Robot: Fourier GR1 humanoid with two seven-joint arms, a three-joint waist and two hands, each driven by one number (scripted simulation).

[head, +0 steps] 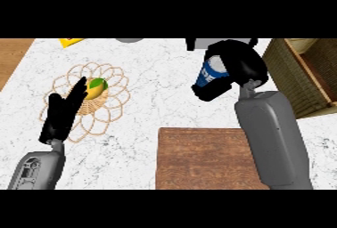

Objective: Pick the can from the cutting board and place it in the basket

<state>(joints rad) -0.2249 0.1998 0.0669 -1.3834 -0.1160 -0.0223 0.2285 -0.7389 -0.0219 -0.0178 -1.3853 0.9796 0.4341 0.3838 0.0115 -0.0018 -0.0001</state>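
Head view: your right hand [232, 67] is curled round the can [209, 73], lifted beyond the board [201, 158].
Next: carry it left, lower into the basket [108, 109], beside the fruit [96, 87].
Left hand [63, 113]: fingers straight over the basket; clear it.

White marble counter [151, 84], grey veining. Wooden cutting board [204, 158] lies at the counter's near edge, right of middle, top bare. Woven wire basket [99, 104] with looped rim sits toward the left edge, a yellow-green fruit [96, 87] in it. Yellow item [71, 41] at far left corner, grey round item [130, 39] on far edge, both cut off. Bare wood [13, 58] past the left edge.
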